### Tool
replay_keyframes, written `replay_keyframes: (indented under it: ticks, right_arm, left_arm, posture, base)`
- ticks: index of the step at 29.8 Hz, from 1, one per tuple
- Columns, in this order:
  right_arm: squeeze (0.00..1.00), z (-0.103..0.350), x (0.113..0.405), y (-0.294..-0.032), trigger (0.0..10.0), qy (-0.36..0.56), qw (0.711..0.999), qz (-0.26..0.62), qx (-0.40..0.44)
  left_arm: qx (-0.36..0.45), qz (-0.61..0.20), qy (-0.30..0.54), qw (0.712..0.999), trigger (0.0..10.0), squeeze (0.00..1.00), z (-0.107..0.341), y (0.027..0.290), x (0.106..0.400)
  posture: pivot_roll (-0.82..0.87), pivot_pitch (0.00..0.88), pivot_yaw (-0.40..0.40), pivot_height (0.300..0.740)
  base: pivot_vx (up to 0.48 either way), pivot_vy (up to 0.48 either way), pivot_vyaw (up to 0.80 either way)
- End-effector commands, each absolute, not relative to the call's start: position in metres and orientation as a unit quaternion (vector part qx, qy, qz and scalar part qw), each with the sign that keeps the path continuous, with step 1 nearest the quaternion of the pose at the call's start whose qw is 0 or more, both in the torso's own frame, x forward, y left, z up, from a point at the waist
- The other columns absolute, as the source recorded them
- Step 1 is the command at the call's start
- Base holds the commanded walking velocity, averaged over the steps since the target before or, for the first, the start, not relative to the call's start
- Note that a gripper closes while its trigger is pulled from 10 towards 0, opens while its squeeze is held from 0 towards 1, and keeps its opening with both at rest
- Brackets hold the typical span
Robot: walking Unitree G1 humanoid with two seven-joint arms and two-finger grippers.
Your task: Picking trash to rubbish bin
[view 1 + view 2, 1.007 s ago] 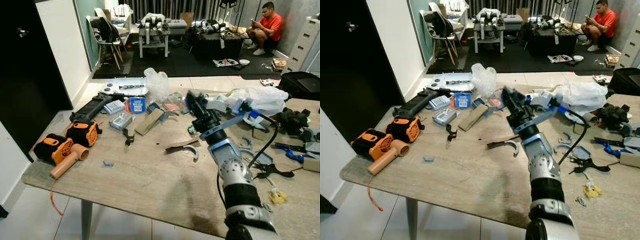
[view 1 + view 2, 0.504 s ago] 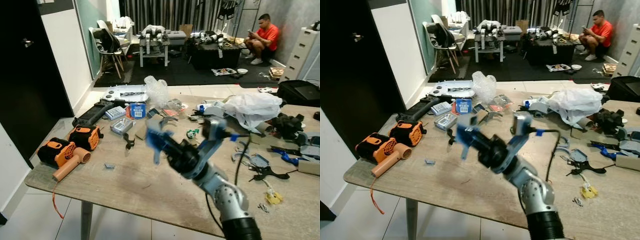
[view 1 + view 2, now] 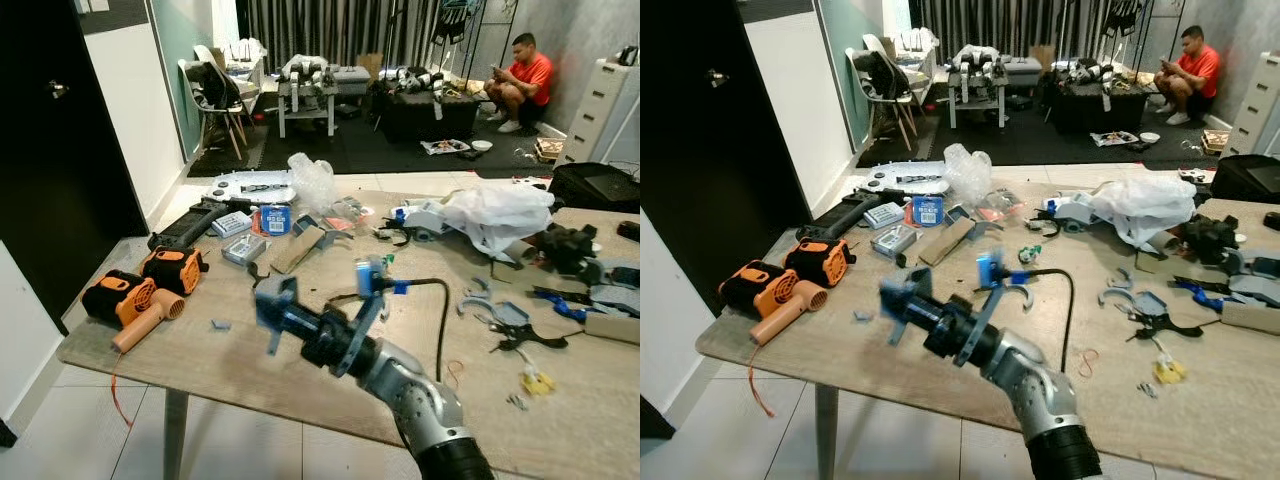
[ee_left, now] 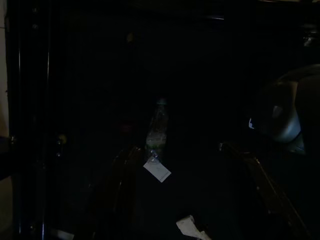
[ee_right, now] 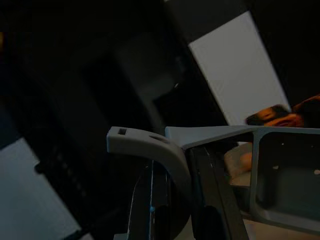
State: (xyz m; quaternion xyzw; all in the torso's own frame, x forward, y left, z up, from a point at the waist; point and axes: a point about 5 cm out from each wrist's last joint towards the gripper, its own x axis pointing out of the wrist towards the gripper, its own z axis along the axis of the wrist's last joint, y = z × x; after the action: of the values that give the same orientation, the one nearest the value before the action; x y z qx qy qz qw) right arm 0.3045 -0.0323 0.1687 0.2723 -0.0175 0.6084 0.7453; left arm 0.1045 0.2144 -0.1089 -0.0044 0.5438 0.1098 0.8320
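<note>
Right gripper (image 3: 272,312) is clamped on a grey curved plastic scrap (image 5: 150,145) sticking out crosswise from its fingers, swung out left over the table top; no bin anywhere ahead of it.

Head views evenly lit and mostly sharp, motion blur noted at centre frame, dark doorway at left, both wrist views heavily underexposed.

We look along our right gripper (image 5: 172,210), whose two black fingers (image 5: 207,200) pinch a grey curved plastic piece (image 5: 165,150). Behind it we see a dark doorway (image 5: 100,85), a white wall panel (image 5: 235,70) and something orange (image 5: 280,115).
</note>
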Motion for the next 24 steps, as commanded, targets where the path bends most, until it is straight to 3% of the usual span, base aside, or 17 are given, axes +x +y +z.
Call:
replay_keyframes:
  ticks: [1, 5, 11, 14, 18, 24]
  right_arm:
    - [0.0, 0.169, 0.304, -0.032, 10.0, -0.02, 0.748, 0.61, 0.262]
    - [0.0, 0.159, 0.308, -0.028, 10.0, -0.002, 0.771, 0.596, 0.224]
    - [0.0, 0.126, 0.322, -0.033, 10.0, 0.073, 0.839, 0.522, 0.133]
    - [0.0, 0.119, 0.323, -0.035, 10.0, 0.089, 0.848, 0.507, 0.123]
    - [0.0, 0.108, 0.325, -0.041, 10.0, 0.112, 0.862, 0.483, 0.104]
    - [0.0, 0.062, 0.322, -0.072, 10.0, 0.2, 0.888, 0.411, 0.05]
  left_arm:
    - [-0.004, 0.106, 0.552, 0.827, 10.0, 0.0, -0.11, 0.213, 0.101]
    - [-0.001, 0.1, 0.552, 0.828, 10.0, 0.0, -0.11, 0.212, 0.102]
    - [0.0, 0.095, 0.552, 0.828, 10.0, 0.0, -0.11, 0.211, 0.102]
    - [0.0, 0.095, 0.553, 0.828, 10.0, 0.0, -0.11, 0.21, 0.102]
    - [-0.001, 0.094, 0.553, 0.828, 10.0, 0.0, -0.11, 0.21, 0.102]
    - [-0.002, 0.091, 0.556, 0.826, 10.0, 0.0, -0.111, 0.209, 0.101]
  posture:
    - [-0.04, 0.04, 0.035, 0.74]
    - [-0.04, 0.034, 0.031, 0.74]
    - [-0.05, 0.036, 0.026, 0.74]
    - [-0.05, 0.036, 0.026, 0.74]
    - [-0.04, 0.038, 0.023, 0.74]
    - [-0.05, 0.044, 0.02, 0.74]
  base:
    - [-0.296, 0.0, 0.0]
    - [-0.358, 0.0, 0.0]
    - [-0.139, 0.0, 0.0]
    - [0.0, 0.0, 0.0]
    - [-0.409, 0.0, 0.0]
    - [-0.146, 0.0, 0.0]
